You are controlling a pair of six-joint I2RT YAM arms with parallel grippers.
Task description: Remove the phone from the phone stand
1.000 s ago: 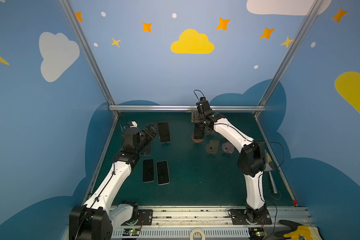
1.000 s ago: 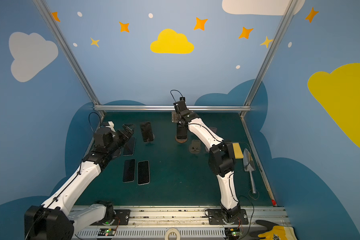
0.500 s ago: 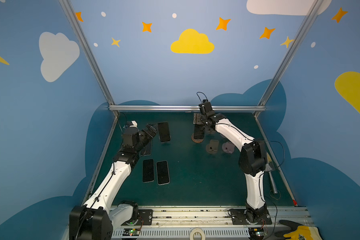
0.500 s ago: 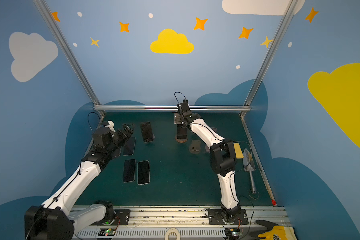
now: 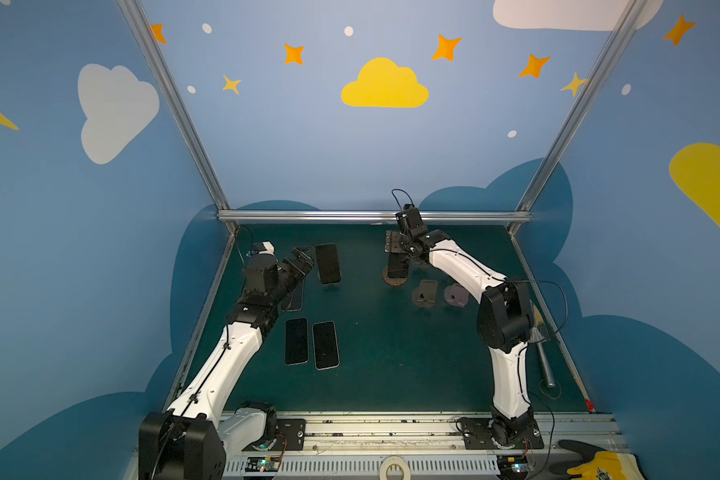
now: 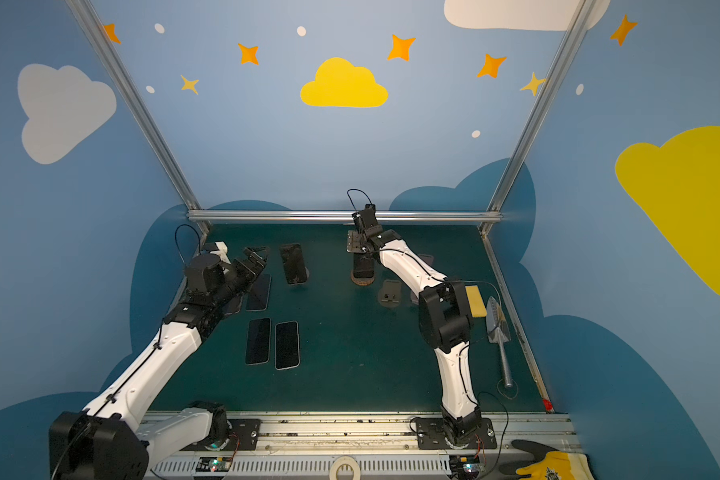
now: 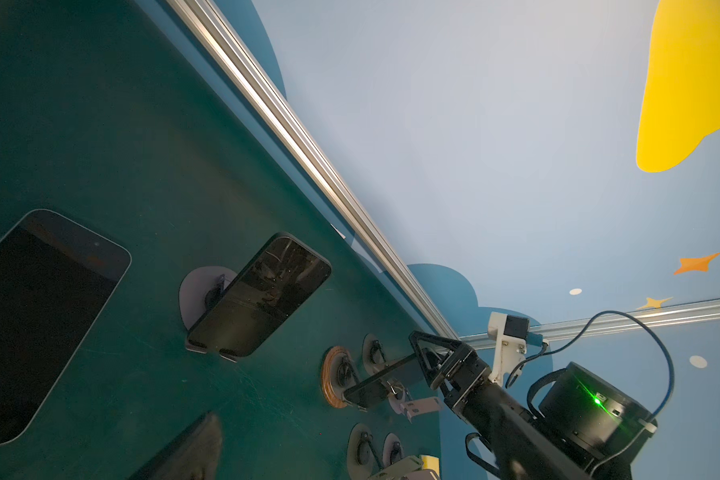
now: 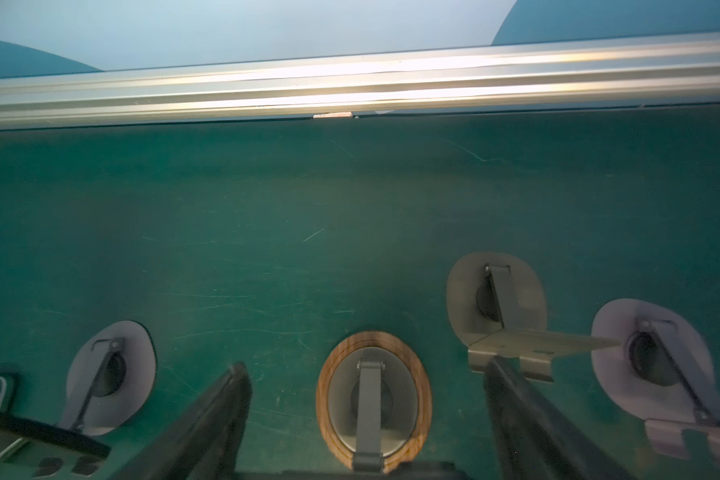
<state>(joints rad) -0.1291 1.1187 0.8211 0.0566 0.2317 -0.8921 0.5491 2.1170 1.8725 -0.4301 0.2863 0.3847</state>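
Note:
In both top views a dark phone (image 5: 397,266) (image 6: 363,268) leans upright in a wood-rimmed phone stand (image 5: 393,281) (image 6: 362,282) at the back middle. My right gripper (image 5: 399,258) (image 6: 364,257) reaches down over it, open, one finger on each side of the phone's upper edge. The right wrist view shows both fingers (image 8: 213,415) astride the stand (image 8: 373,399), with the phone's top edge (image 8: 350,473) dark along the frame's bottom. My left gripper (image 5: 304,257) (image 6: 256,255) hovers open and empty beside a second phone (image 5: 328,264) (image 7: 262,297) on a grey stand.
Two phones (image 5: 296,341) (image 5: 325,345) lie flat at centre left, and another (image 5: 294,297) lies partly under the left arm. Empty stands (image 5: 425,293) (image 5: 456,294) sit right of the wood-rimmed one. A yellow sponge (image 6: 474,301) and a trowel (image 6: 499,332) lie along the right edge. The back rail (image 5: 371,216) is close behind.
My right gripper has come down over the phone on the wood-rimmed stand, and its jaws have narrowed a little. The left arm has barely moved.

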